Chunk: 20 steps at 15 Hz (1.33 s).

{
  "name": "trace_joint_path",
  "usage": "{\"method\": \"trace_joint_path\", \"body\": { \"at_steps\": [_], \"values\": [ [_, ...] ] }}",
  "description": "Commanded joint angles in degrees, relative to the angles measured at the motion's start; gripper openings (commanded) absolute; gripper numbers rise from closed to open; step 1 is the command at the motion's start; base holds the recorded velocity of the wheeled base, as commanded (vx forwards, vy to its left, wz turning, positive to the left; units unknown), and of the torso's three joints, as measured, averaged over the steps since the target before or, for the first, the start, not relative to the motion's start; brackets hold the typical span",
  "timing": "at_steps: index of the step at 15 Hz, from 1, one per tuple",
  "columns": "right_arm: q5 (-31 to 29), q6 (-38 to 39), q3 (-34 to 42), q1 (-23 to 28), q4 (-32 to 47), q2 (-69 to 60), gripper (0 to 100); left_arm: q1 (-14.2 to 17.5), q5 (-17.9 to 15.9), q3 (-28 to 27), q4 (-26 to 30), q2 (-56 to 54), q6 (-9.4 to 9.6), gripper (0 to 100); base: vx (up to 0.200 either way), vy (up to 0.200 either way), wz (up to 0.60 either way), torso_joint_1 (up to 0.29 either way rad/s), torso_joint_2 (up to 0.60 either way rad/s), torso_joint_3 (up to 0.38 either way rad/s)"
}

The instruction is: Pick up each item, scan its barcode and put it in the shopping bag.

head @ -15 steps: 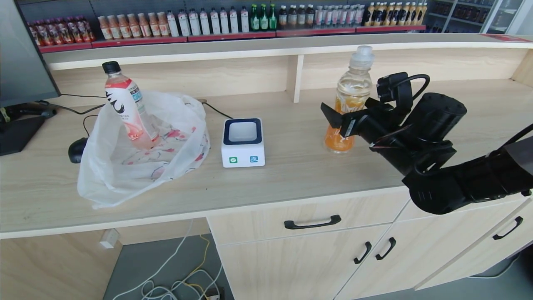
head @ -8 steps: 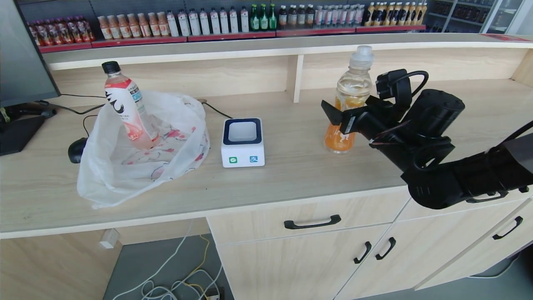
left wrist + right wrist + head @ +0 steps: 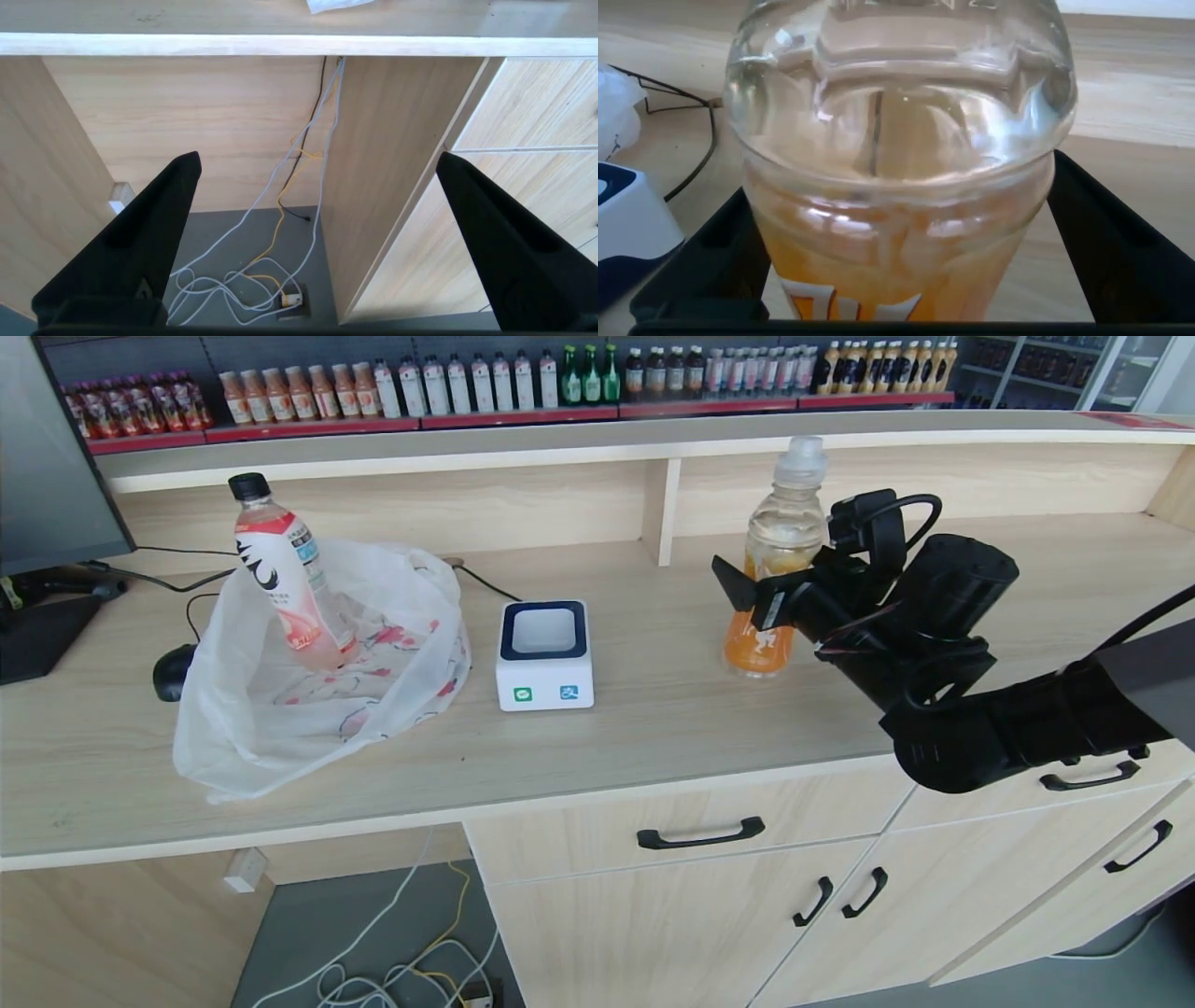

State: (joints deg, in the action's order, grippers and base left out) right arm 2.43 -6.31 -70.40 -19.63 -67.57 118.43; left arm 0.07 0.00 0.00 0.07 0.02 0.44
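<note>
Left gripper: hangs low in front of the counter, facing an open bay of loose cables; jaws spread wide, holding nothing.
Progress: about halfway, on this showing. One drink is bagged and one is not yet scanned.
Bag: white plastic, slumped open on the counter's left side; the pink bottle leans inside it, cap up.
Scanner: white box between the bag and the orange bottle, window up, nothing held over it.
Orange bottle: upright to the right of the scanner and well apart from it, base resting on the counter.
Right gripper: comes in from the robot's right, forearm low over the counter edge and angled up; jaws open around the orange bottle's middle, one finger on each side.
Left to do: grip, lift, present the barcode to the scanner, carry to the bag.
Backdrop: shelves of drinks behind the counter.
</note>
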Motion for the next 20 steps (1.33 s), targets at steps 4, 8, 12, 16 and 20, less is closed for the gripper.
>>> {"method": "trace_joint_path", "body": {
  "at_steps": [4, 8, 12, 16, 20],
  "values": [
    [-0.1, 0.0, -0.2, 0.0, -0.1, 0.3, 100, 0.0, 0.0, 0.0, 0.0, 0.0, 0.0, 100, 0.0, 0.0, 0.0, 0.0, 0.0, 0.0],
    [-0.1, 0.0, 0.0, 0.0, -0.2, -0.1, 100, 0.0, 0.0, 0.0, 0.0, 0.0, 0.0, 100, 0.0, 0.0, 0.0, 0.0, 0.0, 0.0],
    [-0.1, 0.0, -0.1, 0.0, -0.2, -0.8, 100, 0.0, 0.0, 0.0, -0.1, 0.0, 0.0, 100, 0.0, 0.0, 0.0, 0.0, 0.0, 0.0],
    [-0.1, 0.1, 0.4, 0.0, -0.3, -1.3, 100, 0.0, 0.0, 0.0, 0.0, 0.0, 0.0, 100, 0.0, 0.0, 0.0, 0.0, 0.0, 0.0],
    [-0.1, 0.1, 0.4, 0.1, -0.3, -1.4, 100, 0.0, 0.0, 0.0, 0.0, 0.0, 0.0, 100, 0.0, 0.0, 0.0, 0.0, 0.0, 0.0]
  ]
}}
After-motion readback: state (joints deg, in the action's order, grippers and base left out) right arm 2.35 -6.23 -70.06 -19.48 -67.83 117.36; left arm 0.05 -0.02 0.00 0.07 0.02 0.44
